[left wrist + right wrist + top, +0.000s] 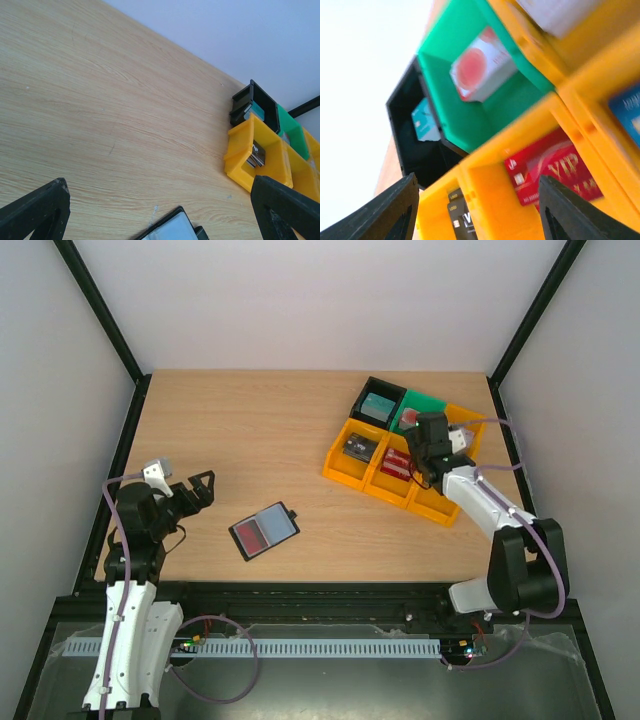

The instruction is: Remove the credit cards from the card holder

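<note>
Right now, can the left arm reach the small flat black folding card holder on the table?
Probably yes. The flat black folding card holder lies on the wooden table just ahead of the open left end effector, nothing between them; the right end effector is away over the yellow plastic bins.

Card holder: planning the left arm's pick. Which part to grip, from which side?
Probably from above, fingers straddling the two long edges of the card holder: it lies flat and open on the table, with no raised side. The open left gripper is nearest.

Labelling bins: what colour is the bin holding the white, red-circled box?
The plastic bin around the small white box is green; right wrist view shows it best.
</note>
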{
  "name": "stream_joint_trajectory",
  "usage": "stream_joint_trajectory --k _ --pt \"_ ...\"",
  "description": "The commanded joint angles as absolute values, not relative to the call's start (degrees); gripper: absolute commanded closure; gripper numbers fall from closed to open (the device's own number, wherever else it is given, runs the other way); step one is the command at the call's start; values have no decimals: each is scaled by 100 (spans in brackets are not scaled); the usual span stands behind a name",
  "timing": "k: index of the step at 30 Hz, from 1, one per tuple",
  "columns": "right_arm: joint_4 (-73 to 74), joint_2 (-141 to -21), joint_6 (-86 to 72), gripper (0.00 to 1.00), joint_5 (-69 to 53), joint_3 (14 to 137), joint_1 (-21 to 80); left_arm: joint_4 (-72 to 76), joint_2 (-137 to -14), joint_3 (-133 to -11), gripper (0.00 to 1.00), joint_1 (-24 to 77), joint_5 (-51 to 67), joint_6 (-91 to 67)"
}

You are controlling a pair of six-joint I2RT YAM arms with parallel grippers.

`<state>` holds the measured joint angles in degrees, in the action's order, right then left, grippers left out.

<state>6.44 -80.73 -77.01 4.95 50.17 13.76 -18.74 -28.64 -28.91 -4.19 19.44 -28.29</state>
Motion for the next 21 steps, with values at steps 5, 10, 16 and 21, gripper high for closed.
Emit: stream_joint_trajectory --k 5,10,16,21 --pt "3065 -8689 -3753 48 336 6995 1297 -1798 -2860 -2880 1 -447 1988 -2777" --pt "3751 -8701 -3407 68 -609 6587 1314 -1742 -2999 -2847 1 -448 2078 -2785" --pt "3932 -8615 -3279 72 -448 6687 2339 -1857 -3316 -2780 1 -427 2317 -3210" --pt "3976 -9359 -3050 71 -368 7350 3846 -1853 -3711 -2403 1 -404 2251 -3745"
